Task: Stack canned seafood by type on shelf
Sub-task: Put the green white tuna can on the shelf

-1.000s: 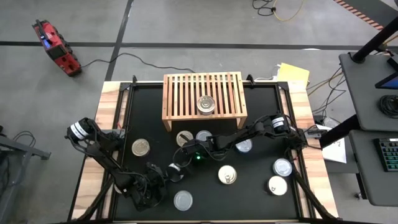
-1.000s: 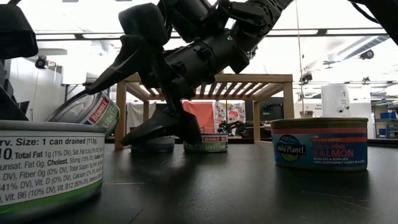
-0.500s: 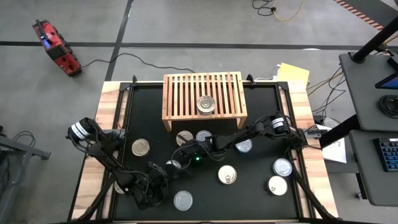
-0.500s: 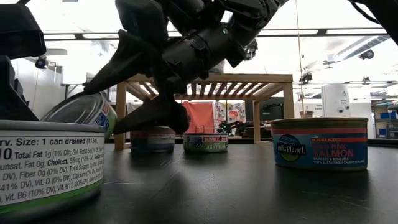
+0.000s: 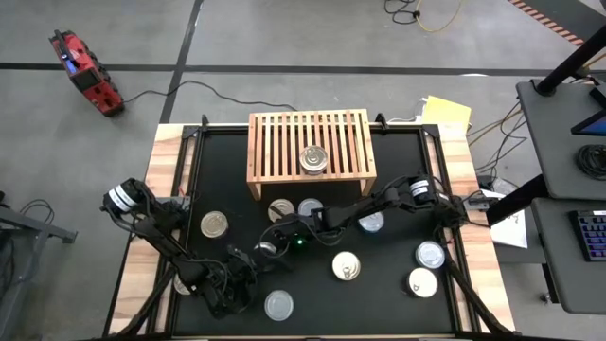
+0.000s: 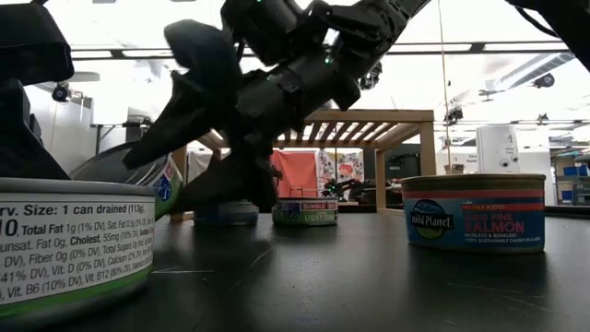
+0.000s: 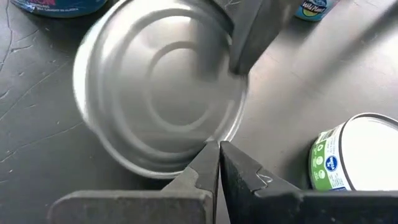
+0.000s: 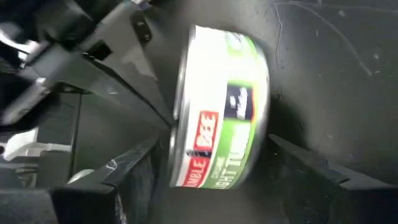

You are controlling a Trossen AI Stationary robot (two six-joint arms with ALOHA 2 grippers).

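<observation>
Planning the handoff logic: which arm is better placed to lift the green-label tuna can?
Right. The right gripper has its fingers on either side of the tilted green-label tuna can, closing on it. The left gripper is shut, merely touching that can's base.

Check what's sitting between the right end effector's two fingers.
A tilted green-label tuna can lies between the fingers of the right end effector. The right wrist view shows it.
</observation>
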